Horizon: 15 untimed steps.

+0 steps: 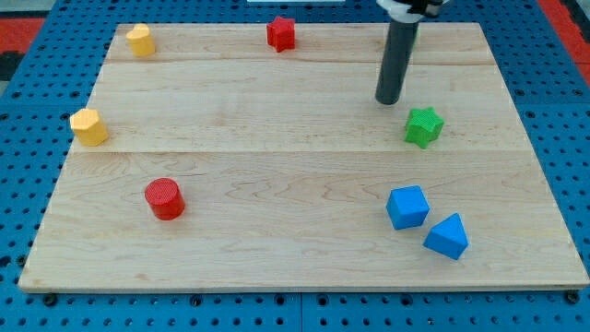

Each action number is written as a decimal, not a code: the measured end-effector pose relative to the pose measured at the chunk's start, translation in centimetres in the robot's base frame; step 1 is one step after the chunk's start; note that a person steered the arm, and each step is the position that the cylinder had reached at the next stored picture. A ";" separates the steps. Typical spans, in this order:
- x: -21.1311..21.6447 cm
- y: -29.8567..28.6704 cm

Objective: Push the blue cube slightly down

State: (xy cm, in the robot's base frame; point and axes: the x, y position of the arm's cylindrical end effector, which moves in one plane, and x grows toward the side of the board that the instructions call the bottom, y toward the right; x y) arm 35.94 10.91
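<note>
The blue cube [407, 207] sits on the wooden board [295, 184] at the view's lower right. A second blue block [447, 236], wedge-like in shape, lies just to its lower right, nearly touching it. My tip [388, 100] is the lower end of the dark rod, in the view's upper right. It stands well above the blue cube, slightly to its left. A green star-shaped block [424, 126] lies between them, just right of and below my tip, apart from it.
A red block [281, 33] is at the top middle. A yellow block [140, 41] is at the top left, another yellow block [88, 126] at the left edge. A red cylinder [165, 198] is at the lower left. The board lies on a blue perforated base [28, 101].
</note>
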 end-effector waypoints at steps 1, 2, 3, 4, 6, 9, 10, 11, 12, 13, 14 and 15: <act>1.3 -1.7; 2.4 -1.7; 4.2 -1.7; 7.2 -1.7; 8.7 -2.4; 9.5 0.2; 11.6 -4.6; 13.8 -12.1; 15.7 -21.4; 15.9 -26.4; 12.9 -18.5; 12.1 -5.6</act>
State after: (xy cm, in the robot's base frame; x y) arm 48.01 5.27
